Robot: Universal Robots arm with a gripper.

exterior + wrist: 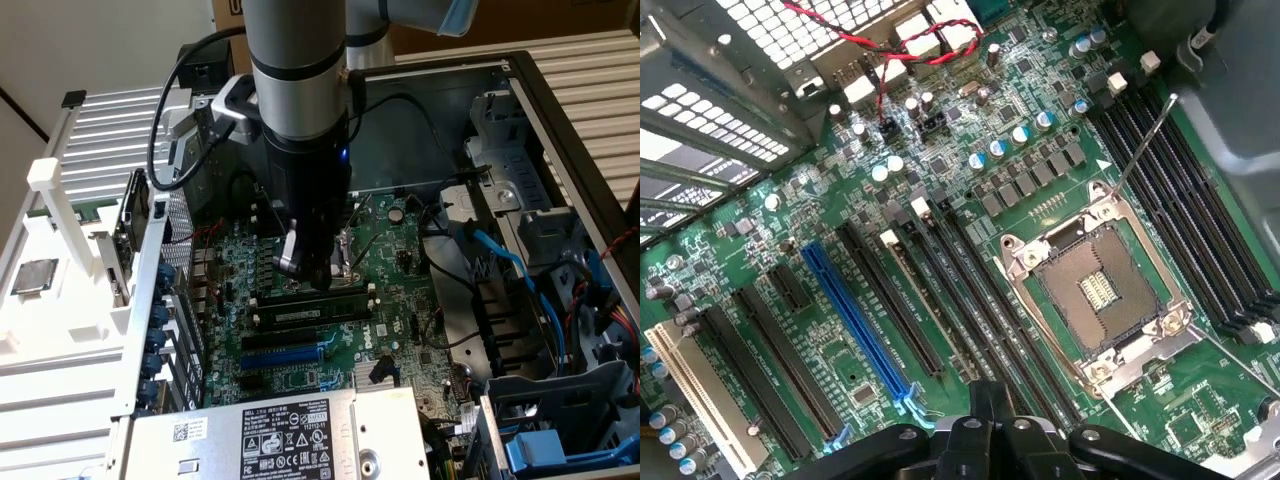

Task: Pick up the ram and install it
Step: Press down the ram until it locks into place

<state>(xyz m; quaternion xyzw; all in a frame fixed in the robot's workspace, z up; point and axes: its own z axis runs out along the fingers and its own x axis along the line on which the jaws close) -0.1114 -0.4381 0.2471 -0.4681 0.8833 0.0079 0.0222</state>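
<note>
The ram (308,312), a long dark stick with a small white label, sits in one of the black memory slots on the green motherboard (300,375), between white end clips. In the wrist view the ram (928,303) is a thin edge-on strip in the slot nearest the black expansion slots. My gripper (305,268) hangs just above and behind the ram, its fingers pressed together with nothing between them. The gripper (986,400) points down over the memory slots beside the open processor socket (1098,288).
The open computer case has a metal wall (150,290) on the exterior view's left and drive cages with blue cables (520,270) on its right. A power supply (280,435) lies in front. A white rack (60,220) outside the case holds a silver processor chip (33,276).
</note>
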